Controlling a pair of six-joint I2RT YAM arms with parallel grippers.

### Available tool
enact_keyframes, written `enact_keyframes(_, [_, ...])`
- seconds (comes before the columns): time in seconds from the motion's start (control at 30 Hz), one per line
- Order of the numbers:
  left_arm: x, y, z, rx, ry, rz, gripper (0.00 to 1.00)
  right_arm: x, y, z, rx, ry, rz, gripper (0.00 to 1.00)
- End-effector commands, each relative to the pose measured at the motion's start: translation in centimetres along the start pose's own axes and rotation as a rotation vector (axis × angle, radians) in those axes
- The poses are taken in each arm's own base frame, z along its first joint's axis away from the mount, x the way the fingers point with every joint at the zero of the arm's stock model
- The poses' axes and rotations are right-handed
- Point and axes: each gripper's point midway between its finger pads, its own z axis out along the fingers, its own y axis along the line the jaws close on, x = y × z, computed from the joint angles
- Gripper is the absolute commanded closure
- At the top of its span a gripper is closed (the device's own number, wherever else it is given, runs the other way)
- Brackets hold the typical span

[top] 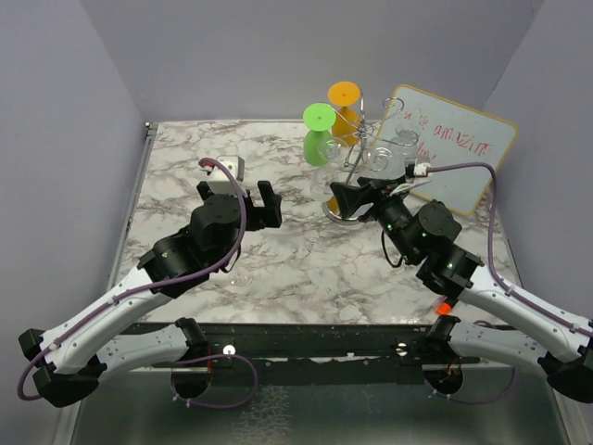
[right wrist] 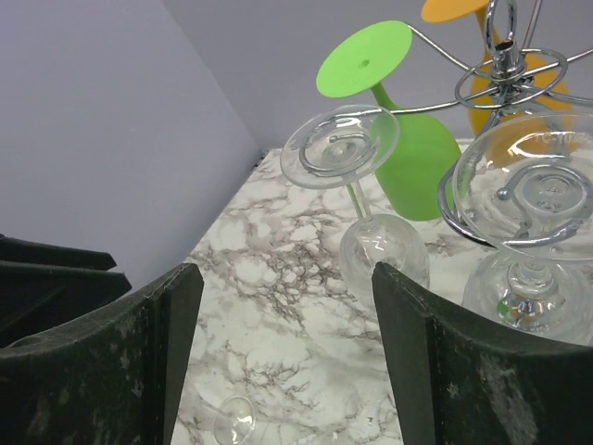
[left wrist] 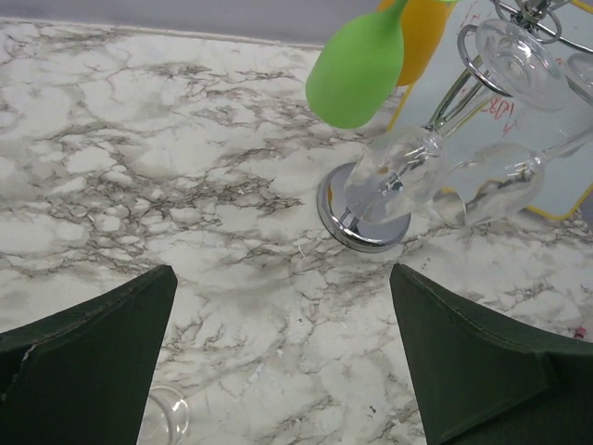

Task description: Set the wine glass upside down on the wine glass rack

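Note:
The chrome wine glass rack stands at the back right of the marble table; its round base and spiral arms show in the wrist views. A clear wine glass hangs upside down from an arm, its foot caught in the wire. My right gripper is open, and that bowl sits just past its right finger. Green and orange glasses hang there too. Another clear glass lies on the table. Left of the rack, my left gripper is open and holds nothing.
A white board with red writing leans behind the rack at the right. A second clear glass hangs on the near right arm. A small white box is mounted on the left arm. Grey walls close in the table.

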Motion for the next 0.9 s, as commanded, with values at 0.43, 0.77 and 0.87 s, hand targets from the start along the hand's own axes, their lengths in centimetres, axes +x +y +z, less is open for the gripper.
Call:
enact_keyframes(0.43, [7.5, 4.7, -5.5, -0.138, 0.483, 0.142, 0.29, 1.4, 0.9, -2.9, -0.062, 0.122, 0.116, 0.27])
enact_keyframes(0.77, [9.8, 6.3, -6.0, -0.205, 0.586, 0.226, 0.47, 1.0, 0.4, -3.3, -0.031, 0.11, 0.13, 0.44])
enact_keyframes(0.87, [10.3, 6.8, -5.5, -0.249, 0.587, 0.251, 0.46, 0.8, 0.4, -3.4, -0.032, 0.106, 0.127, 0.44])
